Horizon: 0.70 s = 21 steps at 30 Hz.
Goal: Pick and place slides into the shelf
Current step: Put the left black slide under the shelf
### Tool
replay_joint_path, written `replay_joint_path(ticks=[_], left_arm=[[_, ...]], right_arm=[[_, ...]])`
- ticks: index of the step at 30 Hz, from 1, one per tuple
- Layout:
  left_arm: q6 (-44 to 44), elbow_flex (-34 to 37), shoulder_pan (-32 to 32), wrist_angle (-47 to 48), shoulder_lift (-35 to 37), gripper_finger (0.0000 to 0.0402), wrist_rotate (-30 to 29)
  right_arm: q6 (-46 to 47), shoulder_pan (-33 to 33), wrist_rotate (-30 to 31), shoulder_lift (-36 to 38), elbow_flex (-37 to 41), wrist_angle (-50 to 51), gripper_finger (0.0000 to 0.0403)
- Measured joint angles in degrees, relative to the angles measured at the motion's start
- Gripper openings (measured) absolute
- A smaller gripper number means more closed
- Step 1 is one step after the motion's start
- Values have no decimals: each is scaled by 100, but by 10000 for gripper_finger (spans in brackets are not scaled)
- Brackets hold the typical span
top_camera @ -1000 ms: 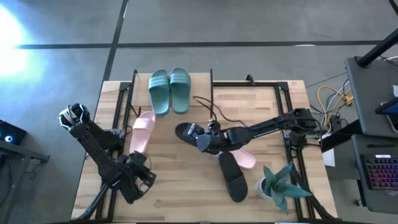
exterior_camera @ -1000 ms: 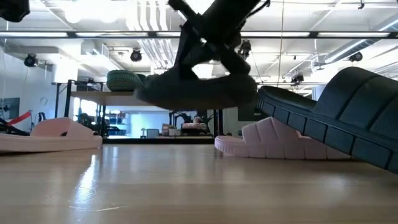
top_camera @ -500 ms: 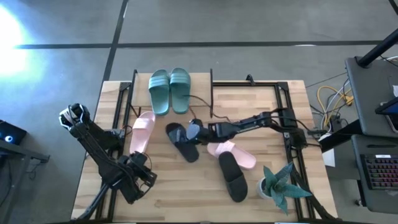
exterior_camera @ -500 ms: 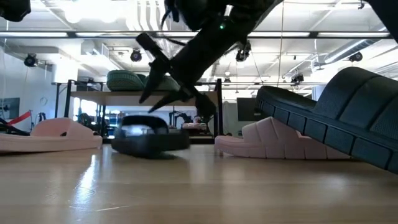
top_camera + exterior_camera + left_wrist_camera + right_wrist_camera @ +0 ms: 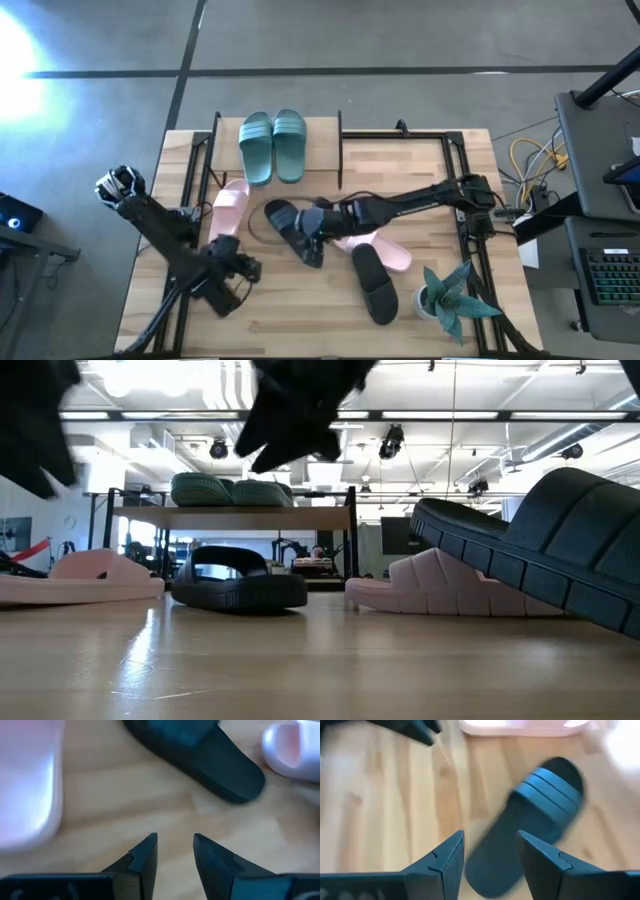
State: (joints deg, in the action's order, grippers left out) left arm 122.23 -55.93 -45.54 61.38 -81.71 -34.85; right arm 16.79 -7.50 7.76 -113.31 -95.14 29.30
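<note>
Black slide (image 5: 291, 231) lies flat on the tabletop (image 5: 420, 180) just in front of the shelf (image 5: 310, 150), so bring your spread, empty right gripper (image 5: 318, 228) down over its strap, squeeze firmly, while the left gripper (image 5: 243, 268) moves in toward it.

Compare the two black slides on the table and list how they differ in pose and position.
1. The black slide near the table's middle lies flat on its sole; the black slide nearer the plant is tilted, propped on a pink slide.
2. The middle slide lies just below the right gripper, whose fingers are open; the propped slide has no gripper at it.

Both are black, wide-strapped, and not on the shelf.
</note>
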Motion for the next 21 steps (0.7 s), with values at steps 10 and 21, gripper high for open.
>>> replay_joint_path(ticks=[10,21], left_arm=[[-2341,1265,1752,-1947,13,112,161],[-4441,1612,3112,-3333,-47,112,162]], right_arm=[[-622,-353,1294,164,-1342,2666,142],[-74,-542,1328,163,-1274,2801,118]])
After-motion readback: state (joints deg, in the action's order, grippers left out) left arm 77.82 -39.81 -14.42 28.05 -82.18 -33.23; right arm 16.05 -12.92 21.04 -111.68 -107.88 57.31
